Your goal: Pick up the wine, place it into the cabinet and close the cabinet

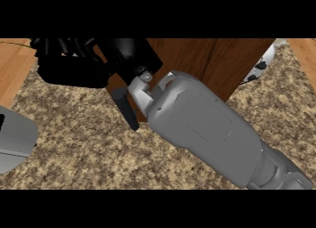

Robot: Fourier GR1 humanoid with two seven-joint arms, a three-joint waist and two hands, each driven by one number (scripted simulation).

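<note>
One hand (127, 55) visible, right, against cabinet door (206, 62) | fingers: cannot tell | wine orientation: cannot tell

Cabinet door (212, 67) standing in the upper middle of the frame; no wine bottle showing clearly.

The cabinet door is appearing as a dark reddish-brown wooden panel with vertical grain, running down from the top edge and tapering toward the frame's centre above the speckled counter. Its left part is sitting hidden behind black shapes, and whether the wine is among them cannot be told.
</note>
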